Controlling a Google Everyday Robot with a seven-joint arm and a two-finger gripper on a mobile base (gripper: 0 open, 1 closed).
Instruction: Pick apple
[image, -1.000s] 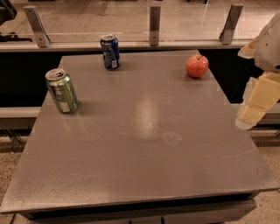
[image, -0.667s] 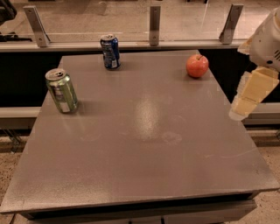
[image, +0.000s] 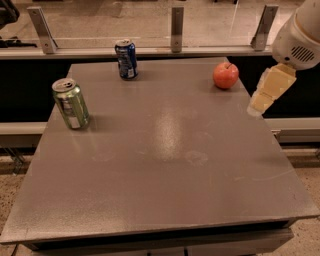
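Note:
The apple (image: 226, 75) is small, round and red-orange with a short dark stem. It sits on the grey table (image: 165, 165) near the far right corner. My gripper (image: 269, 90) hangs from the white arm at the right edge of the camera view, over the table's right side. It is to the right of the apple, a little nearer to me, and apart from it. It holds nothing that I can see.
A blue can (image: 126, 59) stands at the table's far edge, left of the middle. A green can (image: 71, 103) stands near the left edge. A glass barrier with metal posts (image: 176, 29) runs behind the table.
My gripper has moved away from me and to the left, toward the far right corner and closer to the apple. The apple and both cans have not moved.

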